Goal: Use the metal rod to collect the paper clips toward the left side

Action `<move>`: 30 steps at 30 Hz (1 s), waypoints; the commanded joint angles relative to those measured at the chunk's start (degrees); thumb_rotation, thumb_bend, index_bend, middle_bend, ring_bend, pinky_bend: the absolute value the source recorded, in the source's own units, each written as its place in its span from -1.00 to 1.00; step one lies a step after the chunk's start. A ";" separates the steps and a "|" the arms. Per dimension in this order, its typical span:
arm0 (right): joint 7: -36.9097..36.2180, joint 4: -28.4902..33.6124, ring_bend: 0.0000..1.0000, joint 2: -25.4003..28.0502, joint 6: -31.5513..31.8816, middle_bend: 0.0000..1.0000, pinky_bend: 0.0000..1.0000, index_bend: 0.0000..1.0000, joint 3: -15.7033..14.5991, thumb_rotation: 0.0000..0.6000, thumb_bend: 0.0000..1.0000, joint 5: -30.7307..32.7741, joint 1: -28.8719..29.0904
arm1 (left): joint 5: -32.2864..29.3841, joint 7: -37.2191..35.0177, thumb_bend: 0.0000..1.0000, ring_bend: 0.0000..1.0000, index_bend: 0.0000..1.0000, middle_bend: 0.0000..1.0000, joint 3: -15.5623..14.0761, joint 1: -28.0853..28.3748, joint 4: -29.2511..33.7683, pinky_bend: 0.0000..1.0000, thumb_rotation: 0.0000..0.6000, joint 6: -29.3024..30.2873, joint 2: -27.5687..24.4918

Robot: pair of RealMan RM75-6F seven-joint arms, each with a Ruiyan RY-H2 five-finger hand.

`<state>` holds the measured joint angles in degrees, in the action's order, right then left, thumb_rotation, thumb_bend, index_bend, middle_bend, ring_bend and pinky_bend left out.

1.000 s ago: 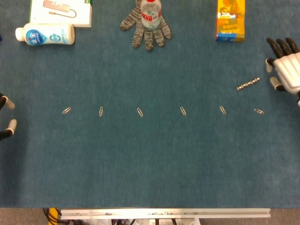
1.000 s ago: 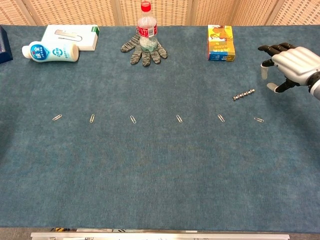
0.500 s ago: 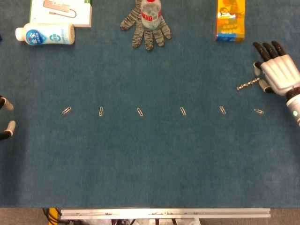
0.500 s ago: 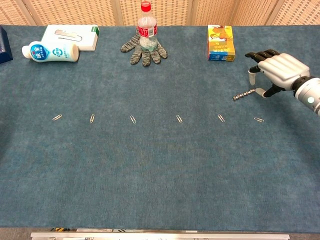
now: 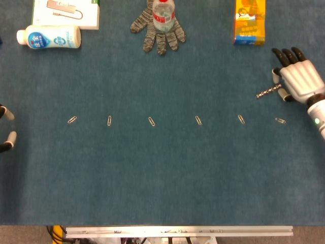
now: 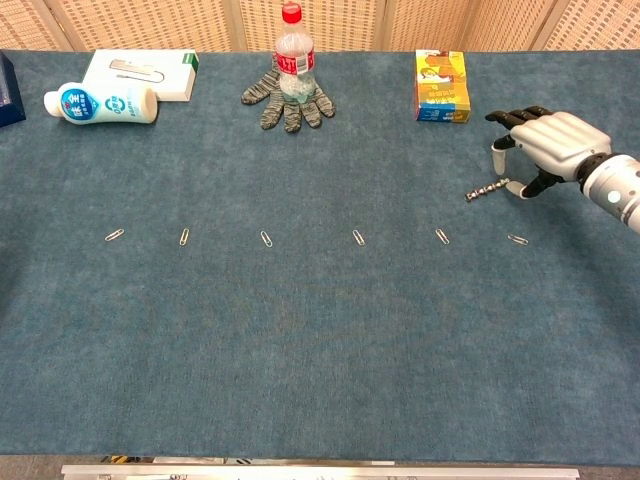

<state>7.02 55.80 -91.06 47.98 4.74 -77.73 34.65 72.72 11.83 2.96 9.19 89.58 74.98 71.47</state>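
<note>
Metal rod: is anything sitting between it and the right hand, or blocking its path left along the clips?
Nothing visible does. The right hand is right over the metal rod, with nothing between them. To the left lies only the row of paper clips on bare blue mat.

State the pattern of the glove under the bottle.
The glove is mottled grey and black knit, clearest in the head view.

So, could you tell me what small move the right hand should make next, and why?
Probably close the right hand's fingers on the metal rod. The hand sits over the rod's right end with fingers apart, the rod appears to lie on the table, and the six paper clips lie unswept in a row.
</note>
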 commanded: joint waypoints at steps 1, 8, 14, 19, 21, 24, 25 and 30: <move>0.68 0.38 -1.00 0.07 -0.57 -1.00 -1.00 -0.03 0.31 1.00 -0.41 0.67 0.32 | -0.16 0.00 -0.41 -0.44 -0.15 -0.34 -0.01 0.01 -0.05 -0.51 1.00 -0.18 -0.05; 1.71 0.54 -1.00 -0.03 -1.62 -1.00 -1.00 -0.03 0.53 1.00 -0.41 1.74 0.89 | -0.16 -0.23 -0.41 -0.44 -0.15 -0.34 0.00 0.01 -0.14 -0.51 1.00 -0.32 -0.04; 2.23 0.71 -1.00 -0.15 -2.04 -1.00 -1.00 -0.03 0.28 1.00 -0.40 2.11 1.05 | -0.11 -0.43 -0.41 -0.44 -0.15 -0.34 -0.05 -0.03 -0.32 -0.51 1.00 -0.39 -0.03; 2.54 0.62 -1.00 -0.32 -2.17 -1.00 -1.00 -0.03 0.03 1.00 -0.41 2.19 1.14 | -0.06 -0.62 -0.41 -0.44 -0.15 -0.34 -0.06 -0.10 -0.36 -0.51 1.00 -0.35 -0.05; 2.62 0.51 -1.00 -0.41 -2.23 -1.00 -1.00 -0.03 0.03 1.00 -0.41 2.30 1.19 | -0.06 -0.68 -0.42 -0.44 -0.15 -0.34 -0.08 -0.14 -0.39 -0.51 1.00 -0.36 -0.04; 2.72 0.30 -1.00 -0.58 -2.32 -1.00 -1.00 -0.03 -0.02 1.00 -0.40 2.39 1.27 | -0.03 -0.67 -0.42 -0.44 -0.15 -0.34 -0.12 -0.16 -0.45 -0.51 1.00 -0.37 0.01; 2.74 0.25 -1.00 -0.62 -2.33 -1.00 -1.00 -0.03 -0.03 1.00 -0.40 2.40 1.30 | -0.04 -0.74 -0.41 -0.44 -0.15 -0.34 -0.12 -0.16 -0.49 -0.51 1.00 -0.41 0.04; 2.91 -0.13 -1.00 -0.90 -2.49 -1.00 -1.00 -0.03 -0.13 1.00 -0.40 2.44 1.50 | 0.04 -0.92 -0.41 -0.44 -0.15 -0.34 -0.07 -0.14 -0.49 -0.51 1.00 -0.45 -0.07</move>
<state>9.92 55.64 -91.97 45.48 4.61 -75.29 36.15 72.76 10.91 2.89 9.06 89.09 74.54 71.41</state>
